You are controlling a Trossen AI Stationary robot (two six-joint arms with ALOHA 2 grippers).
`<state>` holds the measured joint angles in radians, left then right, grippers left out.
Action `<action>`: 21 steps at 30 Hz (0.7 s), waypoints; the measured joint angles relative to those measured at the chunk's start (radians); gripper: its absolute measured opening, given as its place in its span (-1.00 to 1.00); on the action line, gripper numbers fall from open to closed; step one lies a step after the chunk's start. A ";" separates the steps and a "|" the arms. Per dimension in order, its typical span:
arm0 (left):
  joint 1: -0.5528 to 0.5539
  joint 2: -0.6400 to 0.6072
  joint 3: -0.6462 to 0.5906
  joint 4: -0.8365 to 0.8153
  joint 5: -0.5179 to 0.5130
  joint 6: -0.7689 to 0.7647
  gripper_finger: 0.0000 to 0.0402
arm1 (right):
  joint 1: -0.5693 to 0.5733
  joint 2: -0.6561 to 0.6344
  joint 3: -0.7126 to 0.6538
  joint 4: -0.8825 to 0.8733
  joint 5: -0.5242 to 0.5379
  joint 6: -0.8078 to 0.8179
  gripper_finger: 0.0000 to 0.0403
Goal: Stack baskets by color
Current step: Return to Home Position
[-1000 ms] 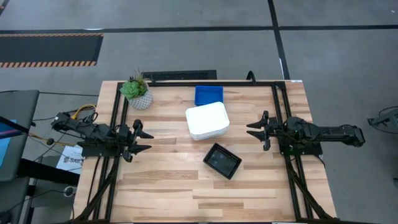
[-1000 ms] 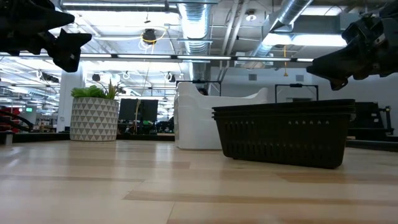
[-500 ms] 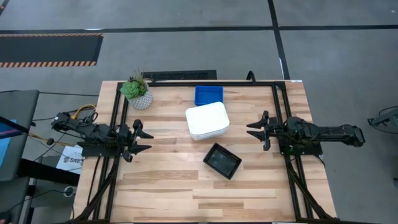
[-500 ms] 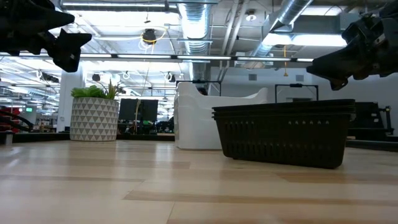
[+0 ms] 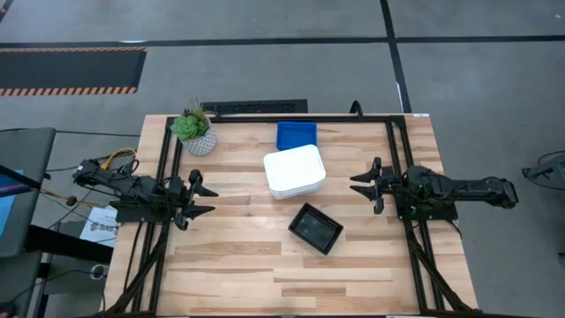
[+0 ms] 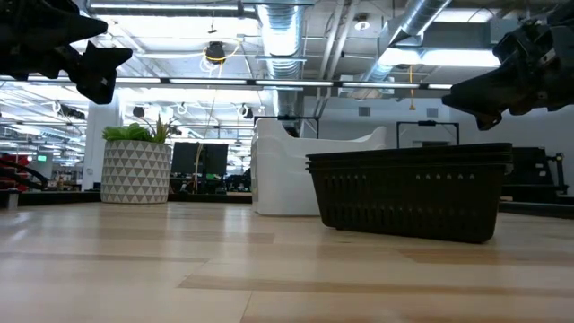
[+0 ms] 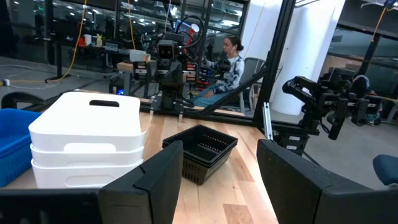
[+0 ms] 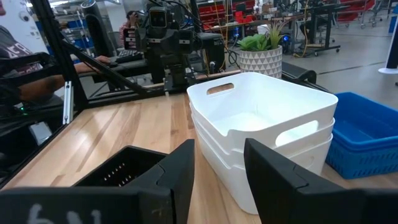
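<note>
Three stacks of baskets stand on the wooden table. The white stack [image 5: 295,171] is mid-table, the blue stack [image 5: 296,134] sits just behind it at the far edge, and the black stack [image 5: 315,227] is nearer the front, turned askew. My left gripper [image 5: 201,195] hovers open over the table's left side, pointing level toward the baskets. My right gripper [image 5: 363,184] hovers open over the right side, facing the left one. Both are clear of every basket; in the wrist views the white stack [image 7: 87,140] [image 8: 264,137] lies well ahead of the fingers.
A small green plant in a patterned white pot [image 5: 196,131] stands at the table's far left corner. A black frame [image 5: 388,150] runs along the table's sides. Bare wood lies along the near edge. A seated person [image 7: 230,59] shows in the room beyond.
</note>
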<state>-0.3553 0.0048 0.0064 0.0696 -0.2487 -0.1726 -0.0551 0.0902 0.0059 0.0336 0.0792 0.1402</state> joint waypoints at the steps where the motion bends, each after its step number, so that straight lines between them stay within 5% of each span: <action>1: 0.000 0.000 0.000 0.000 0.000 0.000 -0.02 | 0.000 0.000 0.000 0.000 0.000 0.000 -0.19; 21: 0.000 0.000 0.000 0.000 0.000 0.000 -0.02 | 0.000 0.000 0.000 0.000 0.000 0.000 -0.20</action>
<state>-0.3555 0.0048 0.0065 0.0696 -0.2488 -0.1726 -0.0551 0.0902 0.0059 0.0337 0.0792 0.1402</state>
